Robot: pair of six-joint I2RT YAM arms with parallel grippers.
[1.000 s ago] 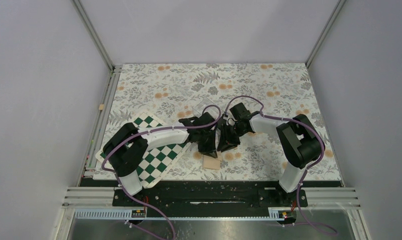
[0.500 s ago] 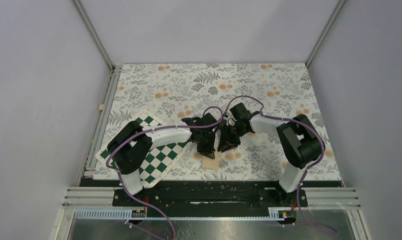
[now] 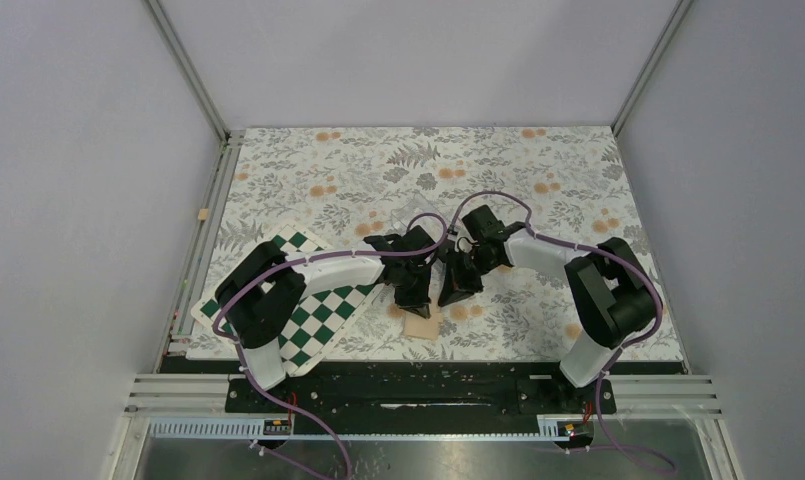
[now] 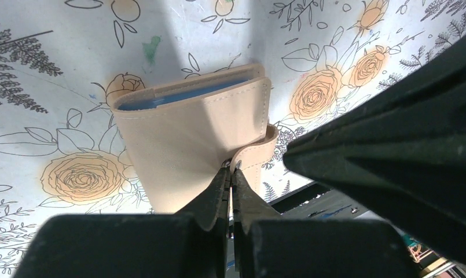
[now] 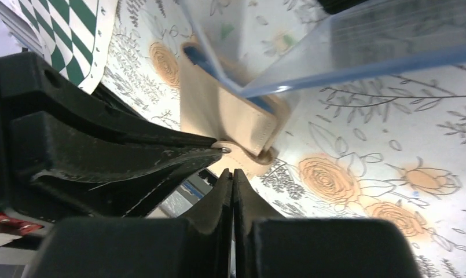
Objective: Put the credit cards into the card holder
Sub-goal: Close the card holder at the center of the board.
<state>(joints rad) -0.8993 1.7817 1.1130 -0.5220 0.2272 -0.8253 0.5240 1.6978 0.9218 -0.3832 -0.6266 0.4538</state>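
Observation:
The card holder (image 4: 184,139) is a tan folded wallet lying on the floral mat, with blue lining showing along its far edge and the clasp tab (image 4: 259,152) curling round its right side. In the top view the card holder (image 3: 422,326) sits near the front edge, below both grippers. My left gripper (image 4: 230,171) is shut, its tips against the wallet's front right at the snap under the tab. My right gripper (image 5: 233,172) is shut too, with nothing in it, its tips just short of the clasp tab (image 5: 242,155). No credit cards are in view.
A clear plastic box (image 5: 358,46) stands just beyond the wallet, seen from above as the clear box (image 3: 413,212). A green-and-white chequered board (image 3: 318,310) lies under the left arm. The table's front edge and black rail (image 3: 408,375) run close in front of the wallet.
The right gripper has closed from partly open. The left gripper stayed shut and edged down to the wallet's clasp. The wallet has not moved.

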